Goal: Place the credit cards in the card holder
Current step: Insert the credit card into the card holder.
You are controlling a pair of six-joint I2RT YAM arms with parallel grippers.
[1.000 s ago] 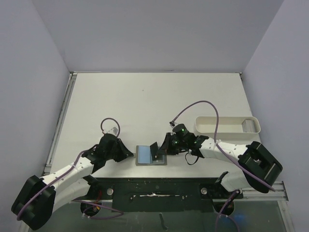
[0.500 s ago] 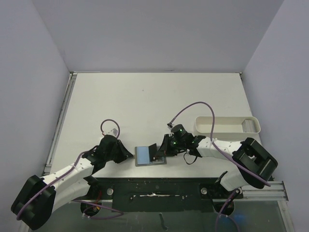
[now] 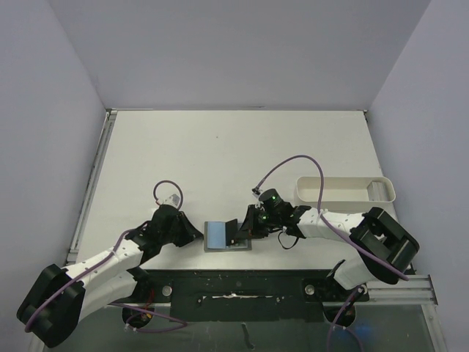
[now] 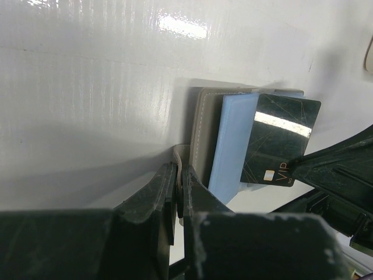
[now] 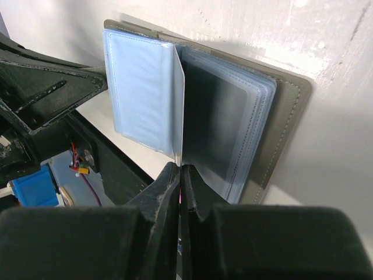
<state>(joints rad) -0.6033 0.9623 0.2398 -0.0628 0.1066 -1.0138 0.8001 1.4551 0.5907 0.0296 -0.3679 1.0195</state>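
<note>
Lining of light blue faces up where the card holder (image 3: 217, 235) lies open on the table (image 3: 220, 147) by its near edge, between the two arms. The left gripper (image 4: 178, 175) is pinched tight on the holder's left edge, apparently on the small clasp tab, though its own fingers cover most of that tab in the left wrist view. The right gripper (image 5: 180, 172) is clamped just as narrowly on a black credit card (image 4: 281, 137), holding it by one lower corner. The card stands tilted above the right half of the holder. Whether its lower edge touches a sleeve or sits inside one cannot be told, since the gripper hides that edge. From the right wrist the card shows only edge-on, as a thin upright line that is hard to separate from the clear sleeves. A dark patch on the right-hand sleeves may be shadow or another card; it is not clear which. From above, both sets of fingertips are lost against the black gripper bodies. A white tray (image 3: 337, 199) sits well to the right, apart from the holder, partly crossed by the right arm's cable.
</note>
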